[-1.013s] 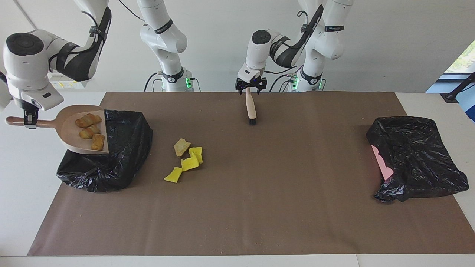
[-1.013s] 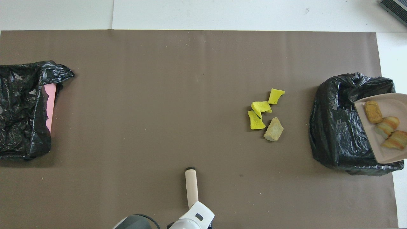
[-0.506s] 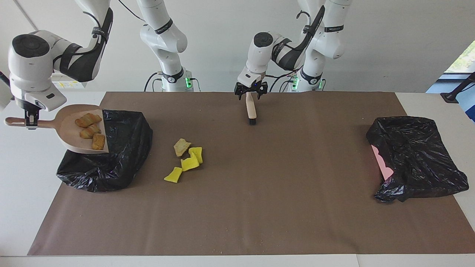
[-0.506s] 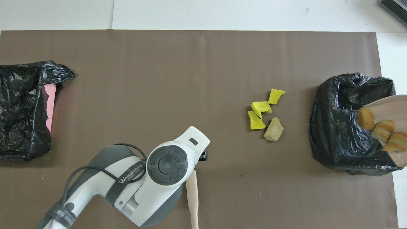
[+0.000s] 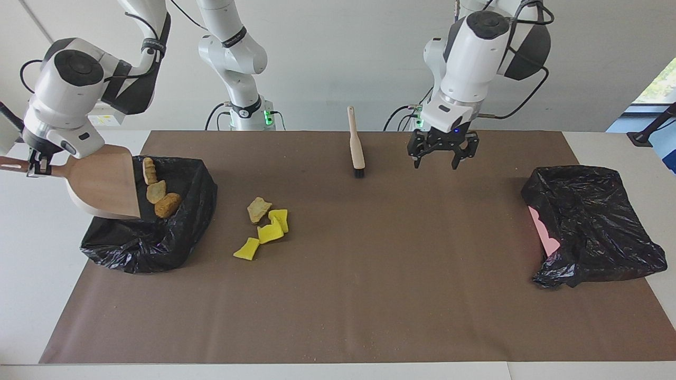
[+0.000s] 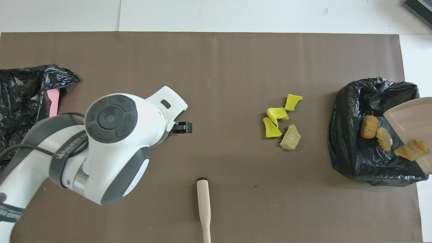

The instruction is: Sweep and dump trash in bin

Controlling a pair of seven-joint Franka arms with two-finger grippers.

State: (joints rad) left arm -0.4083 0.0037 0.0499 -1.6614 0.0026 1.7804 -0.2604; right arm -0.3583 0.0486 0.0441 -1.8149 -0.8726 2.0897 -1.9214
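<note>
My right gripper (image 5: 39,168) is shut on the handle of the pale dustpan (image 5: 103,184), which tilts steeply over the black bin bag (image 5: 153,237) at the right arm's end. Three golden-brown bread chunks (image 5: 156,191) slide off its lip into the bag (image 6: 351,148); the same chunks (image 6: 369,126) show from overhead. More trash lies on the mat beside the bag: a brown chunk (image 5: 259,209) and three yellow scraps (image 5: 272,229). My left gripper (image 5: 442,155) hangs open and empty over the mat. The beige-handled brush (image 5: 356,142) stands on its bristles, free of both grippers.
A second black bag (image 5: 591,227) with a pink edge (image 5: 544,232) showing lies at the left arm's end of the brown mat (image 5: 369,290). Fine crumbs speckle the mat.
The left gripper let go of the brush, rose and swung toward the left arm's end. The right gripper tipped the dustpan further, and the bread chunks slid off it into the bag.
</note>
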